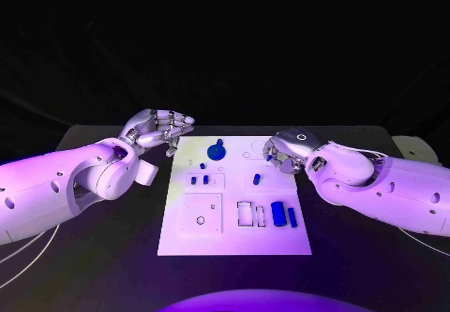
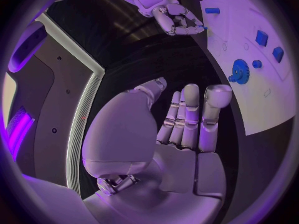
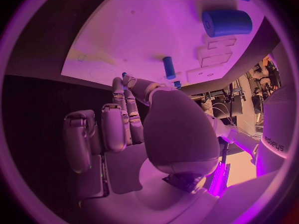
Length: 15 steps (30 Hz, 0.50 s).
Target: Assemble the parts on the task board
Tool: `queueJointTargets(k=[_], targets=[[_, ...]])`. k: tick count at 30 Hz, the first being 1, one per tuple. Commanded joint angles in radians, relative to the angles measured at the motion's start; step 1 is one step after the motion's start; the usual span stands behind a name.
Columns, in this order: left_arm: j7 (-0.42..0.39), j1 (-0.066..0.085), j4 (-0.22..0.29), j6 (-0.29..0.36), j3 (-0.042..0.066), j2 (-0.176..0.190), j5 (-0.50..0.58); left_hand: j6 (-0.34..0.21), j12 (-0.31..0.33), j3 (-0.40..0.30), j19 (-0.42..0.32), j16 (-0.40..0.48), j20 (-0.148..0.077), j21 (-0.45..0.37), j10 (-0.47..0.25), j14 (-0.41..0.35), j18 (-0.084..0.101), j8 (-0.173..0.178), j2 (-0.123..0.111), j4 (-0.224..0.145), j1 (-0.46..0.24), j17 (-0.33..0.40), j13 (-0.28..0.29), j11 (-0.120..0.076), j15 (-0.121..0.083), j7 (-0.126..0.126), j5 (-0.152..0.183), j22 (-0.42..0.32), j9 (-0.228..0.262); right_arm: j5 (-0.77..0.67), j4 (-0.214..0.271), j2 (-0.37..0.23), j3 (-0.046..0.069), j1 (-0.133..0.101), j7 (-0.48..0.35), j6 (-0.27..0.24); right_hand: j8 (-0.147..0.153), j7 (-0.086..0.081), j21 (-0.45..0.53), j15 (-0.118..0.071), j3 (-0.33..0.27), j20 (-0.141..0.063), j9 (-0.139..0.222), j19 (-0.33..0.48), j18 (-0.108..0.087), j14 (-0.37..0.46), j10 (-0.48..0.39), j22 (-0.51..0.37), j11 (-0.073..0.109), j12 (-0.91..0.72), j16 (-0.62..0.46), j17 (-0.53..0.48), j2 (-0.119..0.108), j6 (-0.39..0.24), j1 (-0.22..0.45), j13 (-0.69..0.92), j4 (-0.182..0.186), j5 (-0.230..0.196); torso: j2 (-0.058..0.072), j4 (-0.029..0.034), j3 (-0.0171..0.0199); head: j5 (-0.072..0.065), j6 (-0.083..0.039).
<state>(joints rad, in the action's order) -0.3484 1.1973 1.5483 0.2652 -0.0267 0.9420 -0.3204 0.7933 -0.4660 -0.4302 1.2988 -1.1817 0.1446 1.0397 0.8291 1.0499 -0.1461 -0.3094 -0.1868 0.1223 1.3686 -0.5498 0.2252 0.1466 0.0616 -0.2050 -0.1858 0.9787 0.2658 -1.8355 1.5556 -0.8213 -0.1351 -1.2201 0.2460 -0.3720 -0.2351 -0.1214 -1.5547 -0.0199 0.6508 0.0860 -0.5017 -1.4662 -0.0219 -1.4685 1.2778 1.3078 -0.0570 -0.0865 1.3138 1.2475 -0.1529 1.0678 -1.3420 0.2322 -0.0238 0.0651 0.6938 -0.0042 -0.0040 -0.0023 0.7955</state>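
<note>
Right robot hand pinches a tiny blue peg over the task board, left robot hand curled empty; peg looks light, rigid, slick — grip mid-shaft.

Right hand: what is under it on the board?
The right hand hovers over the board's far right corner, pinching a small blue part. A blue peg stands just in front. The board directly beneath the palm is covered.
</note>
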Motion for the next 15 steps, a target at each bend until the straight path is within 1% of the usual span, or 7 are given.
queueJointTargets(k=[1, 5, 9, 11, 12, 15], targets=[[0.0, 0.0, -0.002, -0.023, 0.001, -0.004, 0.009, -0.007, -0.006, 0.001, -0.007, 0.006, 0.0, -0.007, -0.007, -0.008, 0.009, -0.004, -0.002, -0.007, 0.009, 0.001, 0.002, 0.0, 0.002, -0.008, -0.004, -0.002, 0.001, 0.009, 0.043, -0.008, 0.005, -0.003, -0.015, -0.024, -0.002, -0.003, 0.006, -0.003, -0.006, -0.002, -0.001, -0.086, 0.014, -0.041, 0.0, 0.235, 0.004, 0.005, -0.004, 0.0, 0.001, -0.003, 0.009, 0.0, -0.001, -0.004, 0.0, 0.0, -0.0005, 0.005, 0.002], [0.0, 0.0, -0.007, -0.025, 0.001, -0.008, 0.01, -0.008, -0.008, 0.001, -0.007, 0.006, 0.001, -0.007, -0.009, -0.008, 0.009, -0.005, -0.002, -0.007, 0.009, 0.001, 0.002, 0.0, 0.003, -0.008, -0.004, -0.002, 0.002, 0.018, 0.102, -0.012, 0.009, -0.011, -0.017, -0.032, -0.002, -0.003, 0.007, -0.003, -0.006, -0.002, -0.001, -0.085, 0.014, -0.041, 0.0, 0.234, 0.004, 0.005, -0.004, 0.0, 0.001, -0.004, 0.009, 0.0, -0.001, -0.004, -0.002, 0.0012, -0.0005, 0.016, 0.003], [0.0, 0.0, -0.011, -0.027, 0.001, -0.012, 0.011, -0.009, -0.009, 0.001, -0.008, 0.006, 0.001, -0.008, -0.011, -0.009, 0.009, -0.005, -0.002, -0.007, 0.009, 0.001, 0.003, 0.0, 0.003, -0.009, -0.004, -0.003, 0.002, 0.026, 0.156, -0.006, 0.011, -0.018, -0.021, -0.035, -0.002, -0.003, 0.006, -0.003, -0.006, -0.002, -0.001, -0.085, 0.014, -0.041, 0.0, 0.234, 0.004, 0.005, -0.004, -0.001, 0.002, -0.004, 0.008, 0.0, -0.001, -0.004, -0.001, 0.0011, -0.0009, 0.033, 0.004], [0.0, 0.0, -0.013, -0.027, 0.001, -0.014, 0.011, -0.009, -0.009, 0.001, -0.008, 0.006, 0.001, -0.008, -0.011, -0.009, 0.009, -0.005, -0.002, -0.007, 0.009, 0.001, 0.003, 0.0, 0.003, -0.009, -0.004, -0.003, 0.002, 0.028, 0.176, 0.002, 0.011, -0.019, -0.024, -0.035, -0.002, -0.003, 0.006, -0.003, -0.006, -0.002, -0.001, -0.085, 0.014, -0.041, 0.0, 0.234, 0.004, 0.005, -0.004, -0.001, 0.002, -0.004, 0.008, 0.0, -0.001, -0.004, -0.001, 0.0012, -0.0012, 0.045, 0.004], [0.0, 0.0, -0.015, -0.027, 0.001, -0.016, 0.011, -0.009, -0.009, 0.001, -0.008, 0.006, 0.001, -0.008, -0.011, -0.009, 0.009, -0.005, -0.002, -0.007, 0.009, 0.001, 0.003, 0.0, 0.003, -0.009, -0.004, -0.003, 0.002, 0.032, 0.189, 0.01, 0.011, -0.02, -0.026, -0.035, -0.002, -0.003, 0.007, -0.003, -0.006, -0.002, -0.001, -0.085, 0.014, -0.041, 0.0, 0.234, 0.004, 0.005, -0.004, -0.001, 0.002, -0.004, 0.008, 0.0, -0.001, -0.003, -0.001, 0.001, -0.0012, 0.055, 0.005], [0.001, 0.0, -0.017, -0.029, 0.001, -0.019, 0.011, -0.009, -0.009, 0.001, -0.008, 0.006, 0.001, -0.008, -0.011, -0.009, 0.009, -0.005, -0.002, -0.007, 0.009, 0.001, 0.003, 0.0, 0.003, -0.009, -0.004, -0.003, 0.002, 0.037, 0.206, 0.025, 0.011, -0.02, -0.029, -0.034, -0.002, -0.003, 0.007, -0.003, -0.006, -0.002, -0.001, -0.085, 0.014, -0.041, 0.0, 0.234, 0.004, 0.005, -0.004, -0.001, 0.002, -0.004, 0.008, 0.0, -0.001, -0.003, -0.001, 0.0014, -0.0012, 0.073, 0.006]])
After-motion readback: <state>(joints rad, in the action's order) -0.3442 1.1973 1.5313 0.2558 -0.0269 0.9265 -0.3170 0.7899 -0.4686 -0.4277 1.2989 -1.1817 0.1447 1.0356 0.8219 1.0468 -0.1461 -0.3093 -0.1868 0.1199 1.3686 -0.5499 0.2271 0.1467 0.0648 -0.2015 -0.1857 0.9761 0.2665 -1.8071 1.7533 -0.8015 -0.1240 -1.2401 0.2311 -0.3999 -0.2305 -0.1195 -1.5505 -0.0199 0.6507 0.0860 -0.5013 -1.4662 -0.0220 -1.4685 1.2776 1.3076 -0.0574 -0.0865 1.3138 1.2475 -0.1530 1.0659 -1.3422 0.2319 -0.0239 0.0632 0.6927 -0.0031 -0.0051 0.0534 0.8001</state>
